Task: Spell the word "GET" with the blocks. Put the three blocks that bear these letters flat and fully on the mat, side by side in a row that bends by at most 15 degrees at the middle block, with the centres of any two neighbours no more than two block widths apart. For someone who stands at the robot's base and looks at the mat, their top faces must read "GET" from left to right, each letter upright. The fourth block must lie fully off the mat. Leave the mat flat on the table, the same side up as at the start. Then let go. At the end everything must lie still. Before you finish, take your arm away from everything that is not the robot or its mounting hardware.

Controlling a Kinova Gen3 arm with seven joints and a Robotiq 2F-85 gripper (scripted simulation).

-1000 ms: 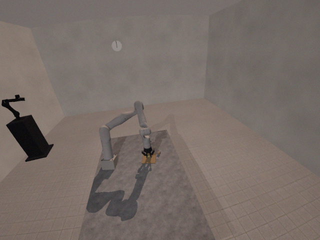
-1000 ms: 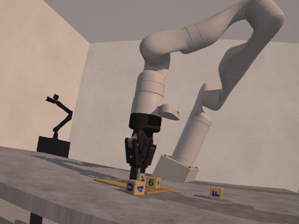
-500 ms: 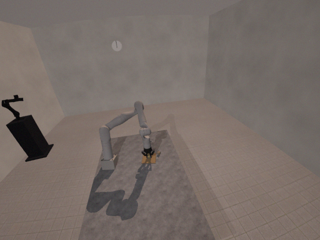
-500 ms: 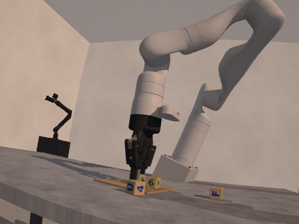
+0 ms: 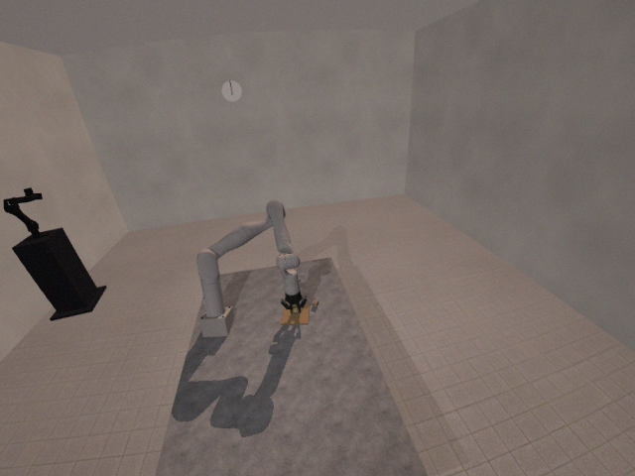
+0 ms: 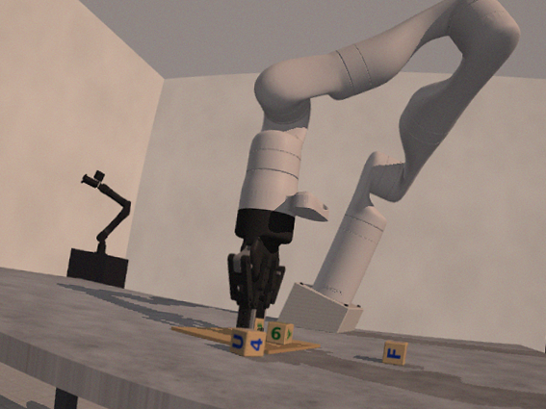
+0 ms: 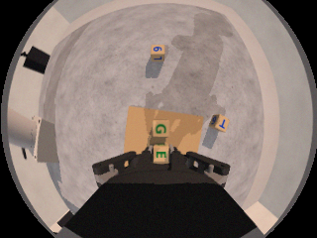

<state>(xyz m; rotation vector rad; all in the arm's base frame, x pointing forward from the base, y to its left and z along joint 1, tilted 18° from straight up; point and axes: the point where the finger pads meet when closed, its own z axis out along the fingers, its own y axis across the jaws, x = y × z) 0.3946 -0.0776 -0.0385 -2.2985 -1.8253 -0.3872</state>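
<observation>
Over the thin orange rectangular mat (image 7: 142,122), the jaws are clamped on the tan wooden cube with a green E on top (image 7: 160,154), low over the mat or resting on it; I cannot tell which. Just beside it lies the tan cube topped with a green G (image 7: 158,130).

As I judge the risks, opening before the E cube is seated could let it tip or overhang the mat's edge. A finger could also nudge the G cube and bend the row. To the right, the tan cube marked T (image 7: 218,122) waits just off the mat, and little mat looks left for it.

Beneath is a mottled grey desk (image 6: 99,355). The room has 1 black pedestal (image 5: 56,277) at left, a round wall clock (image 5: 231,90), bare grey walls and a beige tiled floor (image 5: 512,358).
</observation>
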